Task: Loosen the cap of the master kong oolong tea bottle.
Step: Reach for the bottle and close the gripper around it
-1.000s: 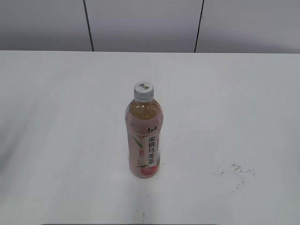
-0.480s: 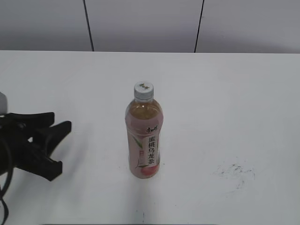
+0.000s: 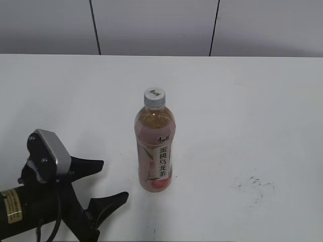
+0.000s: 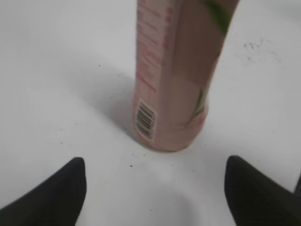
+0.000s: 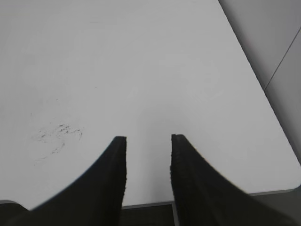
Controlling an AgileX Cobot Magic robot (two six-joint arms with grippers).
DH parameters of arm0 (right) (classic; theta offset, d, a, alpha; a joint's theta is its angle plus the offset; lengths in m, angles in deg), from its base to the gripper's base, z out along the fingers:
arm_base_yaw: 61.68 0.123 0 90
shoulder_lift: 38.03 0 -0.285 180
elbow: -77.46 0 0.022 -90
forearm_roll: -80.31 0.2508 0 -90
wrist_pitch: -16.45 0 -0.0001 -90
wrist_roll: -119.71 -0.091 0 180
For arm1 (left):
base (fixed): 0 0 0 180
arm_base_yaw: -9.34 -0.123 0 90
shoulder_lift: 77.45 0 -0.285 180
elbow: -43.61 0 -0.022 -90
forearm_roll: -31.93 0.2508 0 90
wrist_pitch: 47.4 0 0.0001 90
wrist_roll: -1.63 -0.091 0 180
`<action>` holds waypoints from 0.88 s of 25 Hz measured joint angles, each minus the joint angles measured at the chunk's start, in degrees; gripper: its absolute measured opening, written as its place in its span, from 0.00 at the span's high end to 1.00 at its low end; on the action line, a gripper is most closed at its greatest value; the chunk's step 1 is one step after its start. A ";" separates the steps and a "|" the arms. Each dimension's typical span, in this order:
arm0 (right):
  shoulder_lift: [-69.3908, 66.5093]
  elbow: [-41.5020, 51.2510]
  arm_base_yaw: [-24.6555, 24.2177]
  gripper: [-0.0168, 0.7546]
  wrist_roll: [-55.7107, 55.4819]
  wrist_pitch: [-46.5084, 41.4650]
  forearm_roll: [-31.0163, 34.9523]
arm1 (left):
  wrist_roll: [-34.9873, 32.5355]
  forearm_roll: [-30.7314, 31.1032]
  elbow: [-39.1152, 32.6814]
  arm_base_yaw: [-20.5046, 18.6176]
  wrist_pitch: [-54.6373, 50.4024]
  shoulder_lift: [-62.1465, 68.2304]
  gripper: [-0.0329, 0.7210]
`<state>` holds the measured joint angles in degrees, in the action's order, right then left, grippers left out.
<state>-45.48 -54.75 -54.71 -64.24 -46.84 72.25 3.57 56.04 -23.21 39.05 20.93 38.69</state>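
We are facing the upright bottle mid-table, left end effector spread at its eight o'clock, judging it full, slick, tippable: grip the label, twist the cap.

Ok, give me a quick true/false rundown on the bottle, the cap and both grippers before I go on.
1. The bottle stands upright on the table. True.
2. The cap is off, lying beside the bottle. False: it sits on the neck.
3. The left gripper is open, apart from the bottle. True.
4. The right gripper grips the cap. False: it holds nothing, over bare table.
5. Dark scuff marks lie to the right of the bottle in the exterior view. True.
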 joint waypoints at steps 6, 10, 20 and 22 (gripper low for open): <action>0.00 0.00 0.00 0.66 0.00 0.00 0.00 | 1.84 5.92 4.43 0.00 0.40 0.34 0.23; 0.00 0.00 0.00 0.66 0.00 0.00 0.35 | 4.72 6.96 8.53 0.00 0.53 0.40 0.22; 0.00 0.00 0.00 0.66 0.00 0.00 2.25 | 9.99 11.20 18.81 0.00 0.65 0.97 0.22; 0.00 0.00 0.00 0.66 0.00 0.00 3.00 | 10.70 11.57 19.60 0.00 0.97 2.14 0.22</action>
<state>-45.48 -54.75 -54.71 -64.24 -46.84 75.25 14.27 67.62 -3.61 39.05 21.89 40.83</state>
